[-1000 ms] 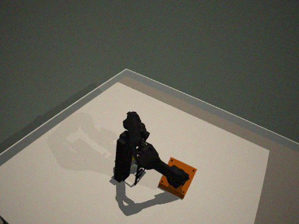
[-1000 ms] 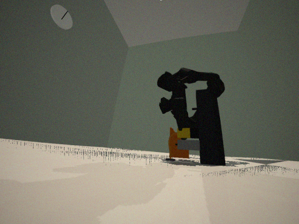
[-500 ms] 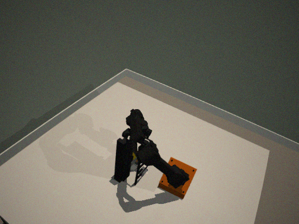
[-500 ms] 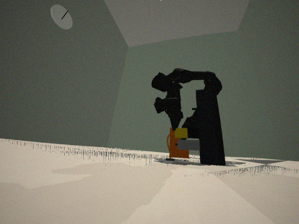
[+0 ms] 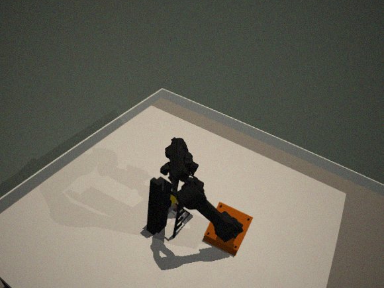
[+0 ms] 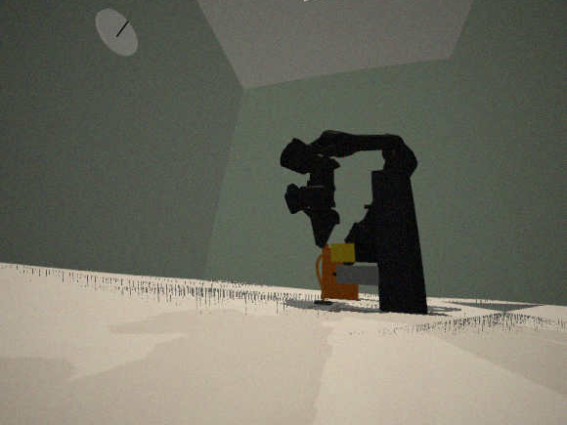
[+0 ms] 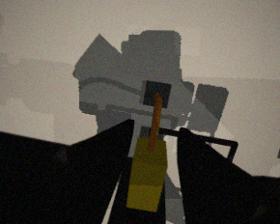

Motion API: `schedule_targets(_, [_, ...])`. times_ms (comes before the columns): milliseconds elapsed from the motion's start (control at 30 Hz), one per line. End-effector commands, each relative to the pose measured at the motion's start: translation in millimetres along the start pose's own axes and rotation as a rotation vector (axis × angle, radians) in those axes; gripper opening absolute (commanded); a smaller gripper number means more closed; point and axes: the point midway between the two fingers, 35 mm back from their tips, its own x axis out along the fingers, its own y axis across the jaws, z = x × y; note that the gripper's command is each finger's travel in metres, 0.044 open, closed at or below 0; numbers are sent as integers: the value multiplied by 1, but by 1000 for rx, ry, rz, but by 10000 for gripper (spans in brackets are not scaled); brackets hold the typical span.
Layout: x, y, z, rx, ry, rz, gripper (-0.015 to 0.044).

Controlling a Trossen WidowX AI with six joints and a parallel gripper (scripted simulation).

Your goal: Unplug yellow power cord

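Jaws slightly spread, not pinching. In the wrist view the gripper has its two black fingers on either side of the yellow plug. There is a clear gap on the plug's right side. The left finger edge is right against or just beside the plug, can't tell which.

The plug is a boxy yellow block, upright, directly above the gray power strip. In the exterior view its underside is at the strip's top face. Can't tell if it is seated or just clear.

The orange-yellow power cord leaves the plug's far end and runs to a small dark square block beyond the strip. From the exterior it shows as a thin loop bowing out on the strip's left side.

A thin black wire frame is just beside the strip, on its right in the wrist view. A tall black tower stands upright touching or just beside the strip's right end in the exterior view.

From the top view the strip is mostly hidden under the arm's wrist, only a gray patch visible. The orange base plate holding the arm's base sits near the strip, on the side opposite the tower. All of it stands on a pale mat. A gray border lies well away from the strip.
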Motion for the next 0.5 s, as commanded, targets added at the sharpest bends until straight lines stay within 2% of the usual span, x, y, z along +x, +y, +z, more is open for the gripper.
schedule_targets(0, [0,0,-1,2,1,0,160])
schedule_targets(467, [-7,0,-4,9,5,3,160])
